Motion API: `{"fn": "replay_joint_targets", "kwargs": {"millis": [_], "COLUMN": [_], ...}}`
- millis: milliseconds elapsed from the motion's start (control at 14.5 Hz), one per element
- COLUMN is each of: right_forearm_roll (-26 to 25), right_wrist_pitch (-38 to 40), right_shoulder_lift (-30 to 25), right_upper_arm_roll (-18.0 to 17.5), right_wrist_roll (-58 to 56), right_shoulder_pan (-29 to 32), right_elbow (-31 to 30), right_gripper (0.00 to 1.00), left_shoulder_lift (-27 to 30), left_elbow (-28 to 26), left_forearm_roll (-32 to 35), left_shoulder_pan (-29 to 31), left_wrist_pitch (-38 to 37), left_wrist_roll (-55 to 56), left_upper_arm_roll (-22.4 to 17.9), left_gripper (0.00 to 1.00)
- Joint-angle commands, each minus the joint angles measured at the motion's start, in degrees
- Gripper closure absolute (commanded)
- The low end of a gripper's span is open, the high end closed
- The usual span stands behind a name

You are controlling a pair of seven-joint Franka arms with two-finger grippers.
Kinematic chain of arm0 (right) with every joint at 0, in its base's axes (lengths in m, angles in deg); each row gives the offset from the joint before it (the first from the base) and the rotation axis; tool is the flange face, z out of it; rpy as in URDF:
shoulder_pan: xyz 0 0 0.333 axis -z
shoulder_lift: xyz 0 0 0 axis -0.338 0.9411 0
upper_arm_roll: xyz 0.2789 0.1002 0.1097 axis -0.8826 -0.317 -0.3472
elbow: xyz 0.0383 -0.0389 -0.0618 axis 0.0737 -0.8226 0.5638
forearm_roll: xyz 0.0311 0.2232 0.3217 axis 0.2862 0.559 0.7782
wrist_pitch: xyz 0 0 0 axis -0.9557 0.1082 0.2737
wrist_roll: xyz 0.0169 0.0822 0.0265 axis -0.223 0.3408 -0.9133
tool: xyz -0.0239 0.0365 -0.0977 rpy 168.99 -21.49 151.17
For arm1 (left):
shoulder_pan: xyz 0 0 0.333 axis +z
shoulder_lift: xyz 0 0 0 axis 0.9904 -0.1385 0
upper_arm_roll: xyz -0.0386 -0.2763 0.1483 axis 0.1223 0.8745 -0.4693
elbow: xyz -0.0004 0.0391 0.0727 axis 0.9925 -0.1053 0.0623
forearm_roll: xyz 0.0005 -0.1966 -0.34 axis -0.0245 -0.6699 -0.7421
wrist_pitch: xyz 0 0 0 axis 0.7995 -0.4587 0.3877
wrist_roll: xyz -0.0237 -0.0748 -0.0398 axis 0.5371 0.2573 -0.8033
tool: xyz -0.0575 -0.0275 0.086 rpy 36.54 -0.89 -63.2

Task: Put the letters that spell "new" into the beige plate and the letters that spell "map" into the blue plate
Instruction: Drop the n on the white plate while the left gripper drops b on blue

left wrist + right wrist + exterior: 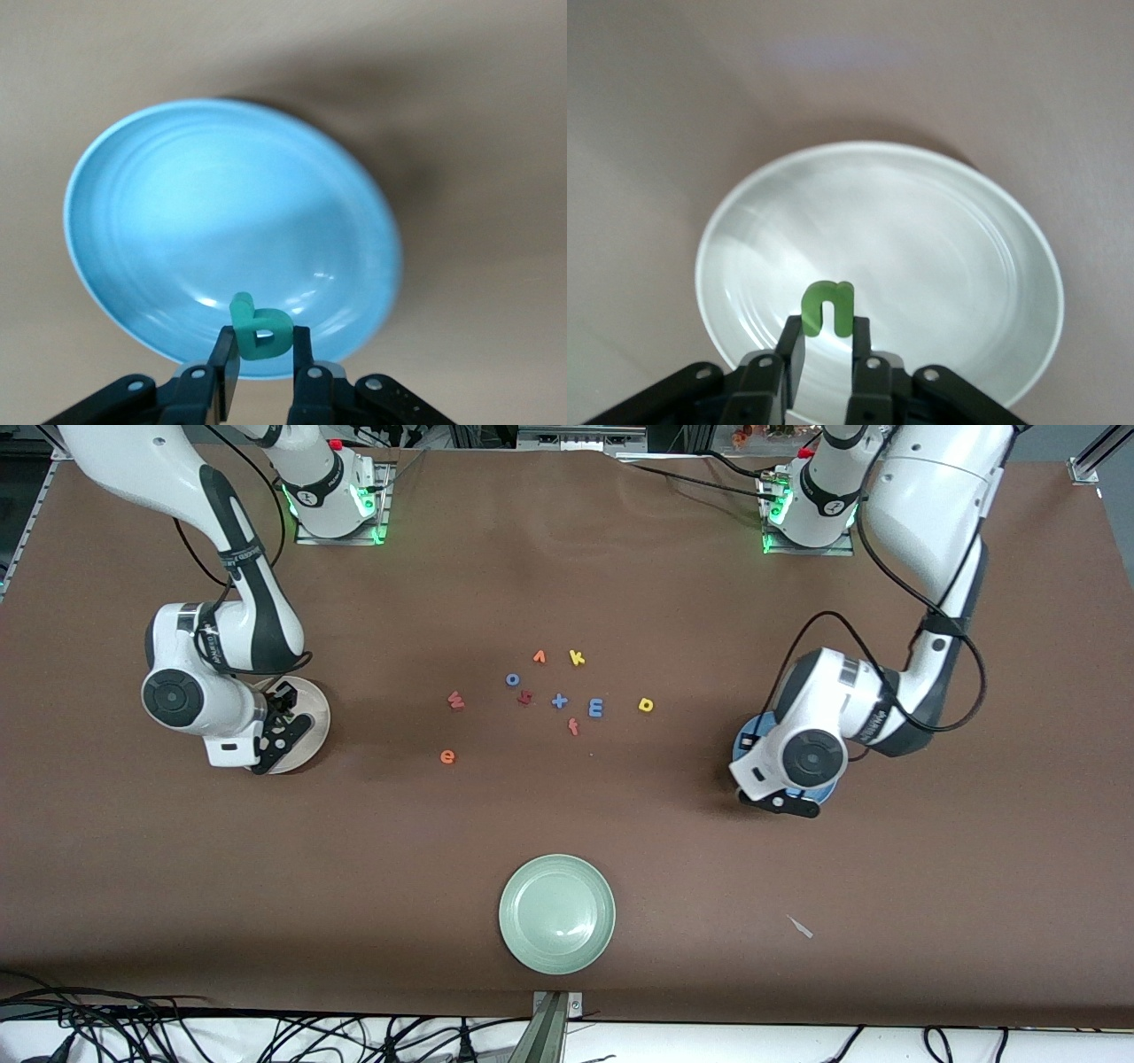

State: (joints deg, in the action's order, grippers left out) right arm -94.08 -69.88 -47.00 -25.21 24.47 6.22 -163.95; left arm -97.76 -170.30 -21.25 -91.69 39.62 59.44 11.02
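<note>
A brown cloth-covered table (567, 584) fills the front view, with black cables along the lower edge and the arms' bases glowing green along the top.

At the left of the frame the right gripper (827, 347) hangs over the round beige plate (939, 230), its fingers pinched on the small green foam "n" (827, 307), which stands upright between them above the plate's inner floor.

In the middle of the frame the loose foam letters lie scattered: the pinkish-red "w" (456, 701) and, lower in the frame, the orange "e" (447, 757); then the blue "o" (512, 679), the orange "v" (539, 657), a red piece (525, 698), the yellow "k" (577, 658), a blue plus-shaped piece (559, 701), the red-orange "f" (573, 726), the blue "m" (596, 708) reading as an E, and the yellow "a" (646, 705). Low in the centre sits a round pale green plate (557, 913), and a small pale scrap (801, 927) lies at lower right.

At the right the left gripper (263, 356) is over the round blue plate (177, 204), clamped on the teal foam "p" (258, 329) above the plate's rim
</note>
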Motion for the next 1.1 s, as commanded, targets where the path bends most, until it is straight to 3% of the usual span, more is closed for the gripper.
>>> {"fn": "replay_joint_targets", "kwargs": {"millis": [0,69,276,414,690,1036], "right_forearm_roll": [0.8,2.2,6.3,6.4,6.4,6.4], "right_wrist_pitch": [1.7,1.7,1.7,1.8,1.7,0.0], "right_shoulder_lift": [-0.5,-1.0,-1.2,-1.3,-1.9,-2.6], "right_upper_arm_roll": [0.3,0.3,-0.4,-1.0,-6.4,-15.9], "right_wrist_roll": [0.3,0.4,4.5,12.2,24.0,42.9], "right_shoulder_pan": [0.4,0.4,-0.3,-2.8,-3.3,-3.4], "right_elbow": [-0.1,-0.1,1.2,2.2,2.5,2.4], "right_gripper": [0.00,0.00,0.00,0.00,0.00,0.00], "left_shoulder_lift": [0.8,0.9,2.1,3.8,3.2,0.4], "left_elbow": [-4.7,-4.7,-4.0,-3.9,-4.5,-4.9], "left_forearm_roll": [1.4,1.4,0.7,0.4,0.6,0.3], "left_shoulder_pan": [0.9,0.9,0.4,0.2,-0.5,-3.8], "left_wrist_pitch": [5.0,4.9,2.0,1.6,2.5,9.8], "left_wrist_roll": [-1.4,-1.3,-0.9,2.2,15.0,16.8], "left_upper_arm_roll": [0.6,0.7,1.5,5.1,12.5,15.1], "left_gripper": [0.12,0.00,0.00,0.00,0.00,0.00]}}
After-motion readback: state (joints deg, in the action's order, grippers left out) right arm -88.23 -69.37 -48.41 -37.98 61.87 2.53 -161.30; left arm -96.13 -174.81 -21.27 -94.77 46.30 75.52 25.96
